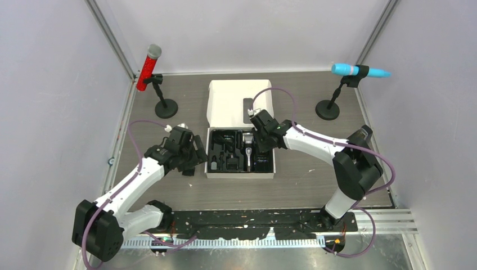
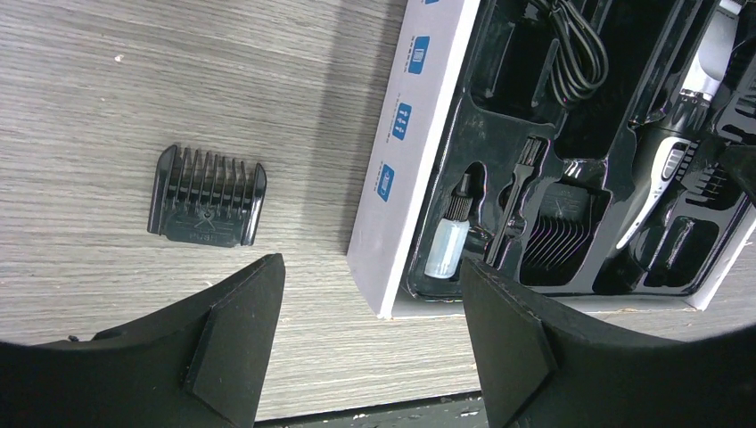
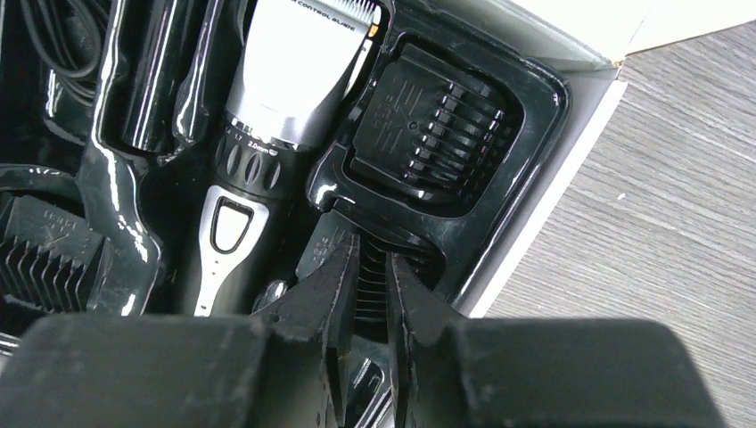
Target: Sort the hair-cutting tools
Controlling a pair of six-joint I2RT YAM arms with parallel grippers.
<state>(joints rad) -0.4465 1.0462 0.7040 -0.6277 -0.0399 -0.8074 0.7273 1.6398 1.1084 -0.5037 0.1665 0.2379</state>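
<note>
Your left tool (image 2: 370, 294) hangs wide open, empty; the loose comb (image 2: 207, 198) lies on the desk (image 2: 107, 89) ahead-left, long axis crosswise, left arm nearer. Right tool (image 3: 367, 251) is nearly closed, pinching a second comb (image 3: 373, 296) in the tray (image 3: 535, 89).

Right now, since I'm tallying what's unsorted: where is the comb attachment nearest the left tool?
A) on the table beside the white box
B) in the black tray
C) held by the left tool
A: the comb attachment lies on the table beside the white box, clear of the open left tool.
</note>
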